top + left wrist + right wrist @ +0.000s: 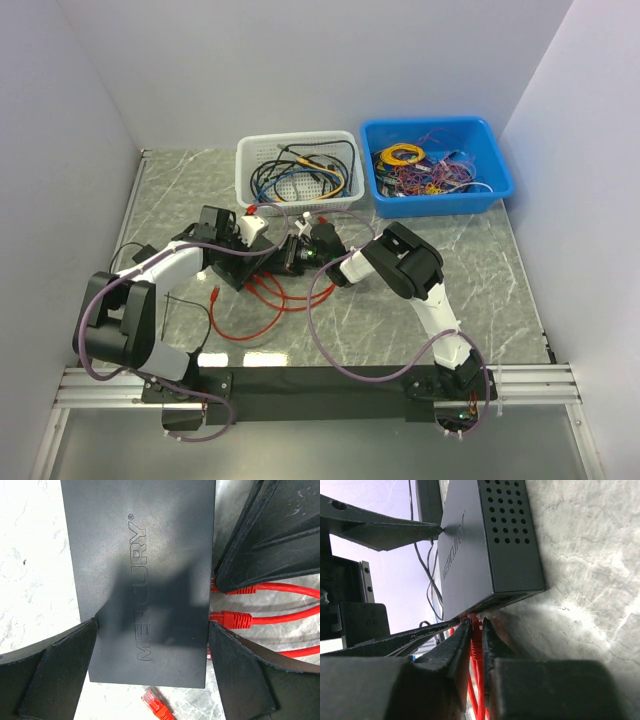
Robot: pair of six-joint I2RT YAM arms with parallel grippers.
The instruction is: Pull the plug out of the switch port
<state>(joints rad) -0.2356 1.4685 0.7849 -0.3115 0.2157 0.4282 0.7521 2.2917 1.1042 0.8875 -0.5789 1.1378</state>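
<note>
The switch [145, 570] is a flat matte-black box lettered MERCURY, lying on the marble table. My left gripper [152, 655] is open across its short width, one finger [55, 675] on each long edge. Red plugs [230, 619] sit in the ports along its right edge. In the right wrist view my right gripper [476, 627] is shut on one red plug [476, 630] at the port edge of the switch [485, 545]. In the top view both grippers, left [248, 258] and right [285, 262], meet at mid-table and hide the switch.
A loose red plug [157, 707] lies by the switch's near end. Red cable [265, 315] loops on the table in front of the grippers. A white mesh basket [245, 170] of cables and a blue bin [500, 175] of wires stand at the back.
</note>
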